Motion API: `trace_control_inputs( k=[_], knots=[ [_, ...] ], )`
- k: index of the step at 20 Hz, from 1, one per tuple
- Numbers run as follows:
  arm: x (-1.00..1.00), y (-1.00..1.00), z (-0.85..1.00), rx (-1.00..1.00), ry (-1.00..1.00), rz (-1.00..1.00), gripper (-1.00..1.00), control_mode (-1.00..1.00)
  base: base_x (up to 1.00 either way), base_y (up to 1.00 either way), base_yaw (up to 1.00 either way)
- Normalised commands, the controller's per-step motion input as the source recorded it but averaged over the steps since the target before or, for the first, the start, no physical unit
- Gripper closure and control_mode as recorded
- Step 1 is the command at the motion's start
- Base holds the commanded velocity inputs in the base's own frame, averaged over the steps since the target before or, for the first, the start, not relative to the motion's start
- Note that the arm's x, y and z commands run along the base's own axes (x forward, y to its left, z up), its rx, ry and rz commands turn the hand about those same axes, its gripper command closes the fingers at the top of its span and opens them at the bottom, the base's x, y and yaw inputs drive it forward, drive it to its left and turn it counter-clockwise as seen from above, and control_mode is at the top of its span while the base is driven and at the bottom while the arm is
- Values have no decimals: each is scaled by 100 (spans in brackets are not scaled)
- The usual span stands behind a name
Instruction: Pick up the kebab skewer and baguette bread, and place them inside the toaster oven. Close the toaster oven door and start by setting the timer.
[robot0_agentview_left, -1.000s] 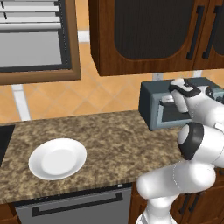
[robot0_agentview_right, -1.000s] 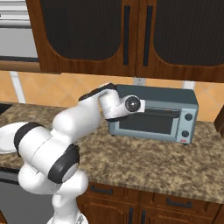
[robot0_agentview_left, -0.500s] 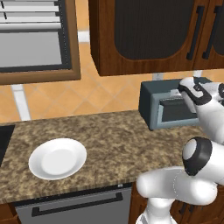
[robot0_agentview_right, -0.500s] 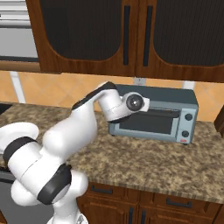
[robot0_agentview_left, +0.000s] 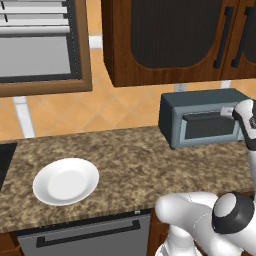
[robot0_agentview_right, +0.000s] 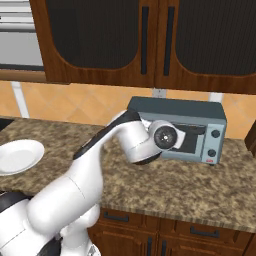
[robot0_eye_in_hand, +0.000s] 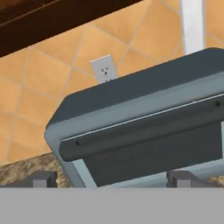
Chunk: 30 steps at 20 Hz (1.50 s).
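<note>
The gripper (robot0_eye_in_hand: 111, 178) is spread wide, holding nothing, just in front of the toaster oven door (robot0_eye_in_hand: 153, 151), which is shut against the toaster oven (robot0_agentview_left: 202, 116). Its bar handle (robot0_eye_in_hand: 144, 127) runs above the fingertips (robot0_eye_in_hand: 43, 178). A white plate (robot0_agentview_left: 66, 181) lies bare, well left of the oven on the granite counter (robot0_agentview_left: 135, 165).

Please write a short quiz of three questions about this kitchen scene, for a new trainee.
1. True or false: the toaster oven door is shut.
2. What lies on the white plate? A) a baguette B) a skewer C) nothing
3. Fill in: the gripper faces the oven with its jaws ____.

Key: 1 true, the door stands flush with the toaster oven front. 2 C. 3 open, holding nothing.
</note>
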Motion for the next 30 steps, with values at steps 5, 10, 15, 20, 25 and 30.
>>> trace_control_inputs(
  k=[5,10,15,20,25,30],
  knots=[
    [-69,-44,0,17,0,-16,-100,-100,0,0,0],
    [-12,-47,-5,19,0,-16,-100,-100,0,0,0],
    [0,-48,-15,16,-7,-7,-100,-100,0,0,0],
    [0,-53,-30,17,0,-10,-100,-100,0,0,0],
    [7,-38,-29,19,0,-9,-100,-100,0,0,0],
    [12,-12,-27,19,0,-9,-100,-100,0,0,0]
  ],
)
